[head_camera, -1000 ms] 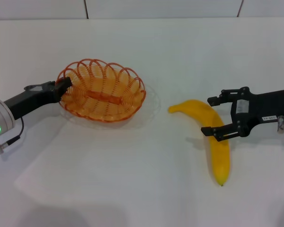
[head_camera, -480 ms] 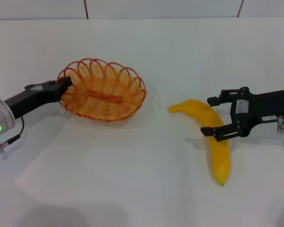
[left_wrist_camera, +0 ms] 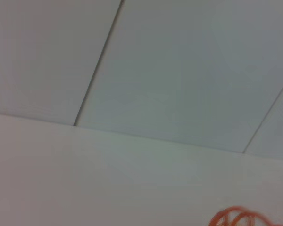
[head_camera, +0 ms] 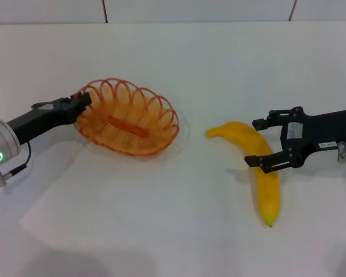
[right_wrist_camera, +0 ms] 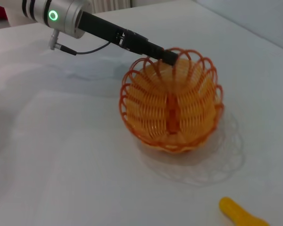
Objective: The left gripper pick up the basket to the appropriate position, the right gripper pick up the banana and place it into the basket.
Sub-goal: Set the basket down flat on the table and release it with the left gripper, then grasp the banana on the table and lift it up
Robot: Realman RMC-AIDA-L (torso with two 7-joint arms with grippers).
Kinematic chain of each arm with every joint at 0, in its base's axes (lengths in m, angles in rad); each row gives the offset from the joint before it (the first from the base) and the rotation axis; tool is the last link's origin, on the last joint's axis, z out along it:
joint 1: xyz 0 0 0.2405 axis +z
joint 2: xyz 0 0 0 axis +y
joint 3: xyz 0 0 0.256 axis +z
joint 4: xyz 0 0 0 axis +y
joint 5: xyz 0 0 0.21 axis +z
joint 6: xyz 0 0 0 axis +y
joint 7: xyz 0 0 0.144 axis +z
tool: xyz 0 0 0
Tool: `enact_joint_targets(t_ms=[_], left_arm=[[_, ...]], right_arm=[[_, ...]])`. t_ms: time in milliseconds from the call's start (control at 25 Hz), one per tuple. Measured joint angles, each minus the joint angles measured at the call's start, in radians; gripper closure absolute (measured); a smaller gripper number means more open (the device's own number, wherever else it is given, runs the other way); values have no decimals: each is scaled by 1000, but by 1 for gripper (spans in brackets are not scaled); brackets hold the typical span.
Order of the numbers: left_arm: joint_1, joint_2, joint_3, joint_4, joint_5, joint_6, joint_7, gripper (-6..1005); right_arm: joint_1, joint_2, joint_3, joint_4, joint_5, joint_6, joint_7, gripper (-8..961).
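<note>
The basket sits in the upper left of the head view: a shallow oval of orange wire with a looped, scalloped rim and a flat orange bar along its base. It is tilted, its left end raised off the white desk and its right end low. The left claw comes in from the left edge and is clamped on the rim at that raised end; the right wrist view shows the black fingers pinching one of the loops. In the left wrist view only a few orange loops show at the lower right corner.

The banana lies flat on the desk at the right centre, well apart from the basket. It is smooth, bright yellow and curved, one end pointing up-left and its small dark tip at the lower end. The right claw reaches in from the right edge, its fingers apart and straddling the banana's middle, not closed on it.
</note>
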Motion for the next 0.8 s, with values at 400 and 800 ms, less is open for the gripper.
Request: enact_joint_targets(t_ms=[400, 800], left_arm=[[1, -2, 0, -4, 0, -1, 0, 714], [10, -1, 0, 1, 0, 1, 22, 481]], right_arm=[[12, 0, 0, 19, -16, 0, 0, 150], [13, 0, 4, 19, -17, 0, 0, 154]])
